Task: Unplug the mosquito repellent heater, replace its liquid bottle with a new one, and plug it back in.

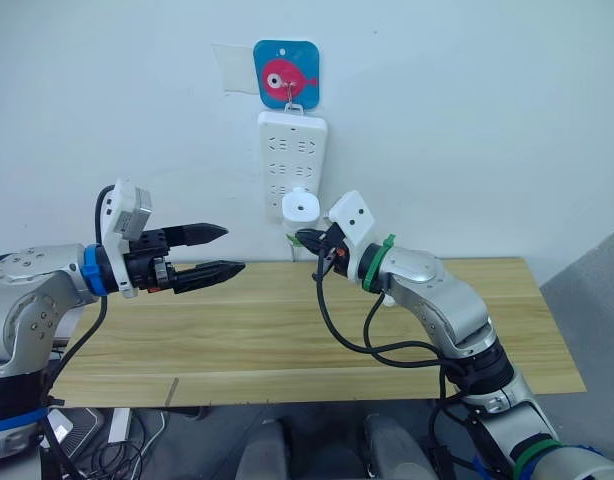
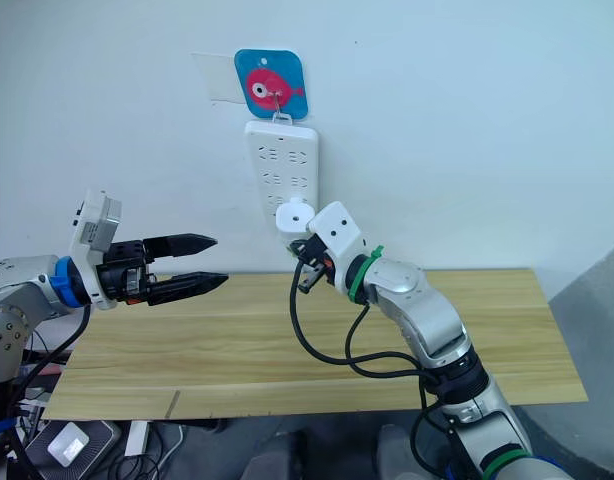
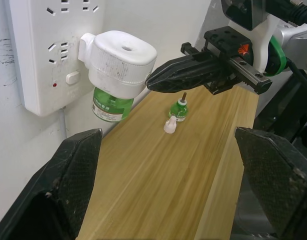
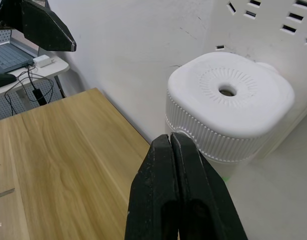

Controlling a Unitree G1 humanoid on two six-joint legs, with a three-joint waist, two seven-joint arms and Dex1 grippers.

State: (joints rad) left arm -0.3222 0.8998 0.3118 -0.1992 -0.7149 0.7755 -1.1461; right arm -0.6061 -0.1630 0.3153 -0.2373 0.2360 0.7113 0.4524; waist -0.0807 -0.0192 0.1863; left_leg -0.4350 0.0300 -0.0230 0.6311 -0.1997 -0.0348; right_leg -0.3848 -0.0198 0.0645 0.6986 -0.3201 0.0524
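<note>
The mosquito repellent heater, white and rounded with a vent hole on top, is plugged into the white power strip on the wall. A green liquid bottle hangs under it. My right gripper is shut with nothing in it. Its tips sit just below and beside the heater; I cannot tell whether they touch. A second small green bottle with a brown wick stands on the table, and a white cap lies next to it. My left gripper is open, held above the table to the heater's left.
The wooden table stands against the white wall. The power strip hangs from a blue hook plate with a red fish. A desk with a laptop stands off to the left. The right arm's black cable loops above the tabletop.
</note>
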